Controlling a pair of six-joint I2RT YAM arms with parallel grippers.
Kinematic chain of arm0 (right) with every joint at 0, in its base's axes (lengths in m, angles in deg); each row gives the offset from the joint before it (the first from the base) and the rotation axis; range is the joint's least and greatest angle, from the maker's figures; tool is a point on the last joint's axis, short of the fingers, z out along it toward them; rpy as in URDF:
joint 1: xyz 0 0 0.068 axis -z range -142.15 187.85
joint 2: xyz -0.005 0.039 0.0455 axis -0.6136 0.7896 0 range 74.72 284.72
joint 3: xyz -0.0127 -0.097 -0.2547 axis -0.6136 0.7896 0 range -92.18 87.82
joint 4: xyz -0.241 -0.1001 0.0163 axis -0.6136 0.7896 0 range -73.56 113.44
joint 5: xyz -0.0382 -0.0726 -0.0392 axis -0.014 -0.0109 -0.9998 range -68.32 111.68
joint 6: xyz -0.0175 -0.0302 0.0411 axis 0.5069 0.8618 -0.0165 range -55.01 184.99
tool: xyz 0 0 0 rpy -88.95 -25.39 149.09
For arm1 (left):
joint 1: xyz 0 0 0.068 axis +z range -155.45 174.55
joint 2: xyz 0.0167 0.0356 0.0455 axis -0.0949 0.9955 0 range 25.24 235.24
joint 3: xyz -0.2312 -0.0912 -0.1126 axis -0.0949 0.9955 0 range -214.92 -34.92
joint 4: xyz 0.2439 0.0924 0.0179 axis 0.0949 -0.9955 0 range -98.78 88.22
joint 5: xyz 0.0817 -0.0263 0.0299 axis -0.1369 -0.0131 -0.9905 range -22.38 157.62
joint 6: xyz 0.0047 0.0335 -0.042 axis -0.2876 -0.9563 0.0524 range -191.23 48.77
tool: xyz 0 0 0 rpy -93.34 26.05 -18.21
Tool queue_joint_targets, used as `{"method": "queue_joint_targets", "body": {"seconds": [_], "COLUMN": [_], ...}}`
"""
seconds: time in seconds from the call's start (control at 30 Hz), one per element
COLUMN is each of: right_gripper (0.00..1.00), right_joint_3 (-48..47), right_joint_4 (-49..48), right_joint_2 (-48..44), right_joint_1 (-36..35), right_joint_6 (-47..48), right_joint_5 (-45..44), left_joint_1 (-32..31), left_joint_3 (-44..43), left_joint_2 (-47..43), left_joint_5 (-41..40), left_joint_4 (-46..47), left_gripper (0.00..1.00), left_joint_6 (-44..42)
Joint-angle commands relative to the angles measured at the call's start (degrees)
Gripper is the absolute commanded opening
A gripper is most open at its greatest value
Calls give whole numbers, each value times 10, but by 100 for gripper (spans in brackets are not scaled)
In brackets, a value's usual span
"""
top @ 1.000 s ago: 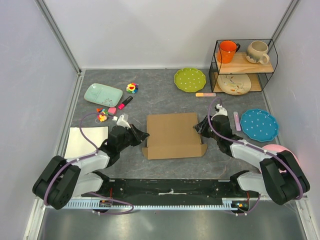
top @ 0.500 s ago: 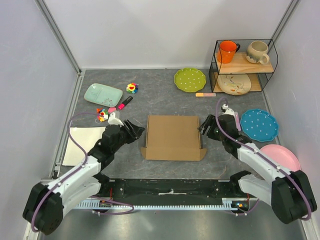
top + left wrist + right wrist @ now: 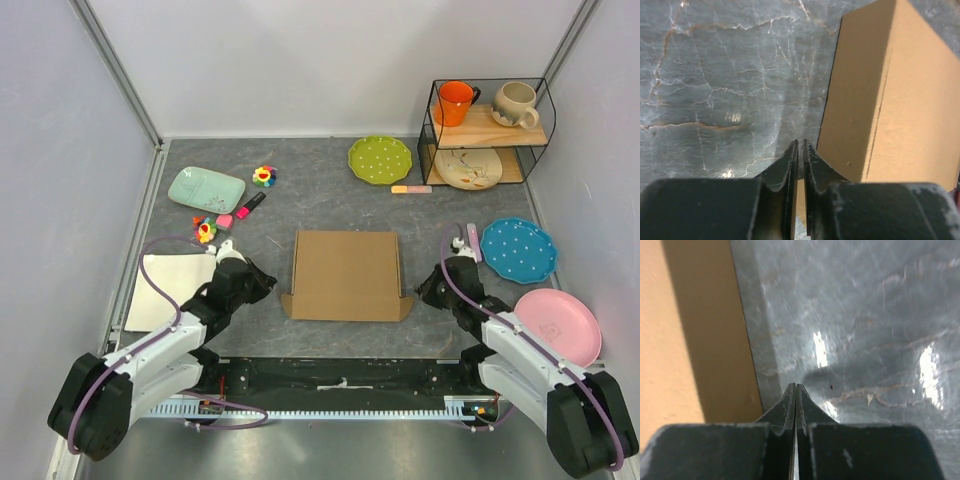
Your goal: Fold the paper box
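Paper box (image 3: 345,272) lies closed and flat at centre of the grey table (image 3: 320,195), with small tabs protruding at both near corners. Left gripper (image 3: 264,282) sits just left of the box, fingers nearly together, holding nothing. Right gripper (image 3: 424,291) sits just right of the box, fingers closed, empty.

A green plate (image 3: 380,159), blue plate (image 3: 518,250) and pink plate (image 3: 557,326) lay well apart — a wire shelf (image 3: 487,129) held an orange mug (image 3: 455,102) and cream mug (image 3: 515,104).

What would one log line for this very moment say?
paper box: lid down, near corner tabs sticking out | left gripper: shut, empty, beside box's left side | right gripper: shut, empty, beside box's right side
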Motion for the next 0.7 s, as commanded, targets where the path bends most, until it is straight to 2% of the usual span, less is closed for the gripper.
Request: {"method": "queue_joint_targets", "body": {"seconds": [0.0,0.3,0.67], "right_gripper": [0,0,0], "right_joint_3": [26,36,44], "right_joint_4": [-54,-82,-137], "right_joint_2": [-25,-56,-7], "right_joint_1": [1,0,-18], "right_joint_6": [-28,-45,-46], "right_joint_5": [51,55,111], "left_joint_1": [2,2,2], "left_joint_3": [7,27,39], "left_joint_2": [10,2,36], "left_joint_5": [22,14,40], "left_joint_4": [64,127,149], "left_gripper": [12,6,2], "left_joint_6": [17,15,17]}}
